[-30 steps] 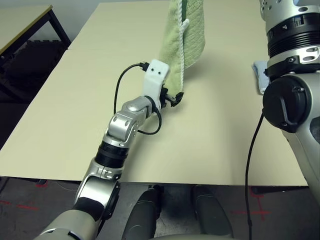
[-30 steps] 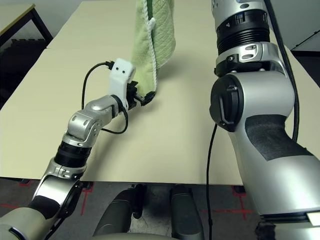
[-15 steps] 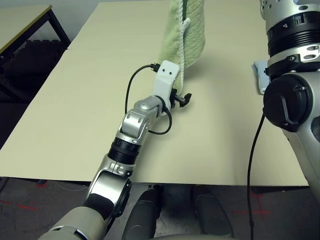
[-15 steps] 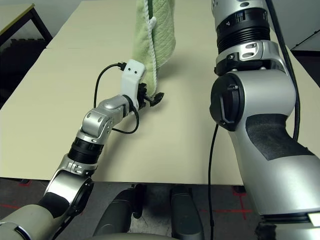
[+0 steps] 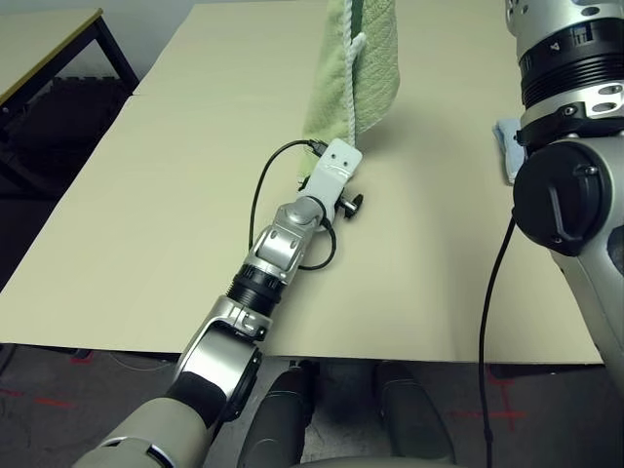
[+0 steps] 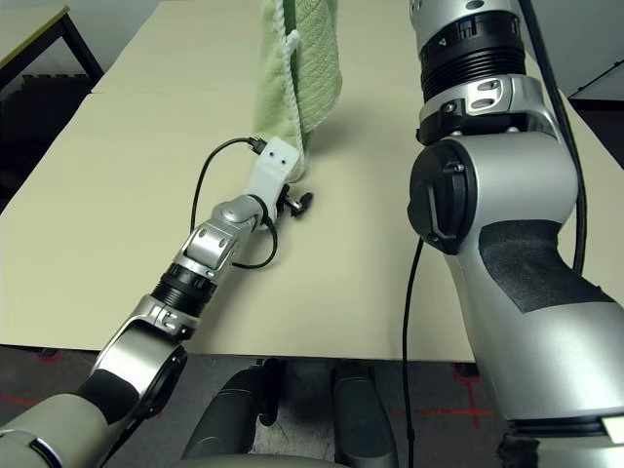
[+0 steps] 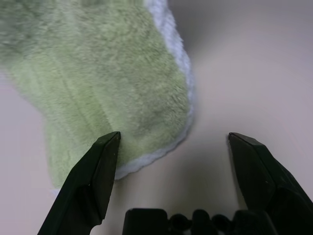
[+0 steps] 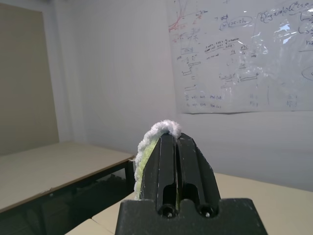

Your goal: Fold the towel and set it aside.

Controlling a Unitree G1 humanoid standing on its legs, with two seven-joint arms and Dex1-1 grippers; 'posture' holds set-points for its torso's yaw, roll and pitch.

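**Towel hangs from the raised right gripper, left gripper open at its lower corner**

Where the towel (image 5: 359, 73) hangs, it drops as a narrow, bunched column of light green terry cloth from beyond the head view's upper edge down to the table (image 5: 146, 195), its lower end at or just above the tabletop. A white stitched edge runs down the front of the towel, with a small white loop or label showing high on that edge.

The right gripper (image 8: 177, 147) is pinched tight on the towel's top: in the right wrist view its two black fingers lie pressed together, and a tuft of white edging and green pile sticks out beside and over their tips. That gripper is held up high above the table, with a wall and a whiteboard behind it.

The left gripper (image 7: 173, 147) is just below and in front of the towel's lower end, low over the table. Its fingers (image 7: 95, 174) are spread wide and hold nothing; in the left wrist view the towel's rounded bottom corner with its white border sits between and just beyond them, one fingertip right at the cloth's edge.

To the right of the towel, a small light blue cloth (image 5: 507, 146) lies on the table, partly hidden behind the right arm.
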